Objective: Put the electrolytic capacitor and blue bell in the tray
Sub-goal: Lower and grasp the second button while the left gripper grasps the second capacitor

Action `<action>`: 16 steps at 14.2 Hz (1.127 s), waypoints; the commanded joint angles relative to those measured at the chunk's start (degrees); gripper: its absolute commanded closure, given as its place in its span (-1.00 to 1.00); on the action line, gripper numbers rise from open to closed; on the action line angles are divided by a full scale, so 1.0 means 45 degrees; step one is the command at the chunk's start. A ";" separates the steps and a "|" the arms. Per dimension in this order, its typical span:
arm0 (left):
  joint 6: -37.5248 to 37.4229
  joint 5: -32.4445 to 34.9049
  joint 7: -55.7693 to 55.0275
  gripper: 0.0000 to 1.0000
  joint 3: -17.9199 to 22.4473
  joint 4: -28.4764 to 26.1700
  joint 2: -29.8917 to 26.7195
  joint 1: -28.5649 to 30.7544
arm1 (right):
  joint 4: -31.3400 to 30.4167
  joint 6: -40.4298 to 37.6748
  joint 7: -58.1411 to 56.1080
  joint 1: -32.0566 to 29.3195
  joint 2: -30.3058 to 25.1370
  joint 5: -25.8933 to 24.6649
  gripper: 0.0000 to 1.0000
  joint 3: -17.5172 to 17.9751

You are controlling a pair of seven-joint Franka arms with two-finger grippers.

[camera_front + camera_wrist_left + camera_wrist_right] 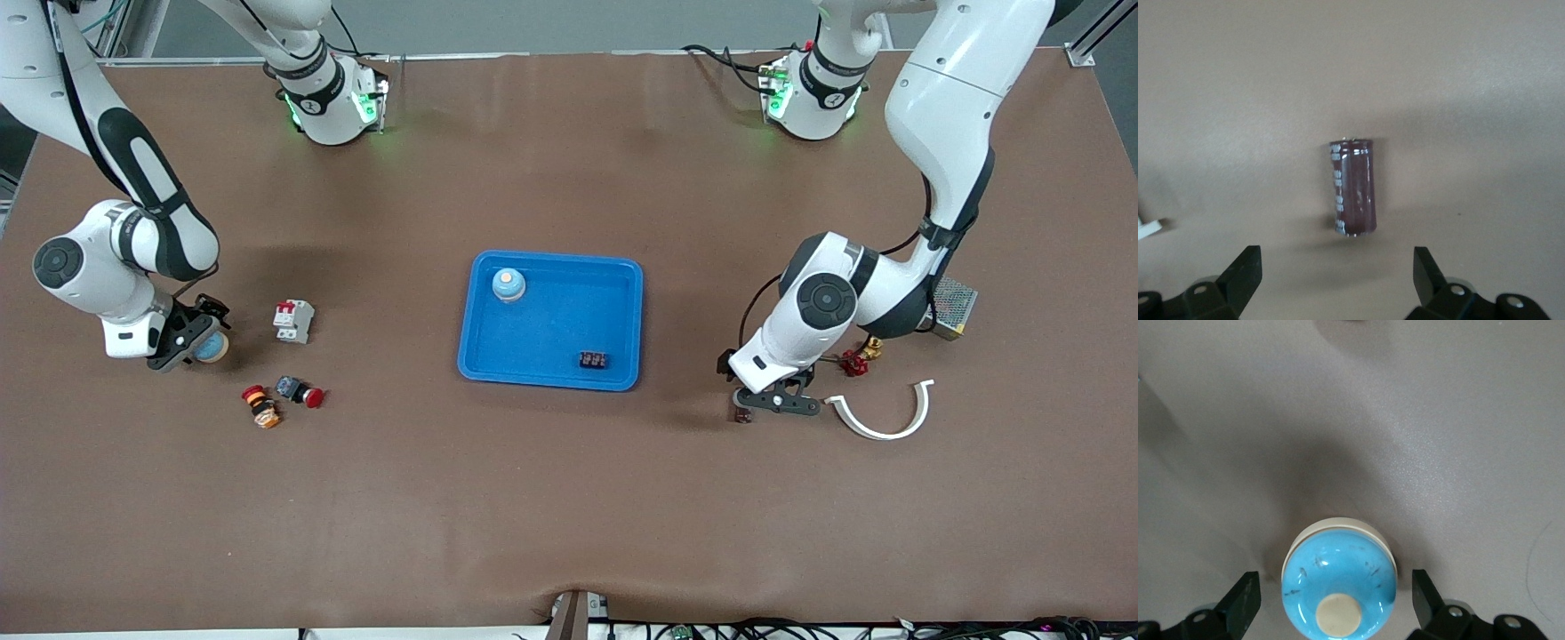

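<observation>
The blue tray (551, 373) lies mid-table and holds one blue bell (508, 284) and a small black component (593, 360). A second blue bell (212, 348) with a cream button stands on the table at the right arm's end. My right gripper (191, 342) is low around it. In the right wrist view the bell (1338, 577) sits between the open fingers (1243, 597) with gaps on both sides. The dark brown electrolytic capacitor (741, 414) lies on the table at the left arm's end. My left gripper (772, 400) is open just above it. In the left wrist view the capacitor (1353, 188) lies just ahead of the fingertips (1428, 270).
A white circuit breaker (293, 320) and two red push buttons (300, 392) (261, 406) lie near the right gripper. A white curved piece (885, 418), a small red part (855, 362) and a metal mesh box (953, 307) lie near the left gripper.
</observation>
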 commanded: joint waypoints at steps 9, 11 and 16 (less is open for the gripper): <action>0.1108 0.0359 0.0043 -1.00 -0.0125 0.0489 0.0996 0.0156 | 0.0253 0.0123 0.0022 -0.0334 0.0399 -0.0216 -1.00 0.0286; 0.1108 0.0340 0.0002 -1.00 -0.0106 0.0510 0.0996 0.0155 | 0.0253 0.0104 0.0061 -0.0295 0.0399 -0.0216 -0.73 0.0286; 0.1108 0.0359 0.0139 -1.00 -0.0009 0.0782 0.1191 0.0175 | 0.0350 -0.0052 0.0255 -0.0236 0.0399 -0.0099 0.20 0.0286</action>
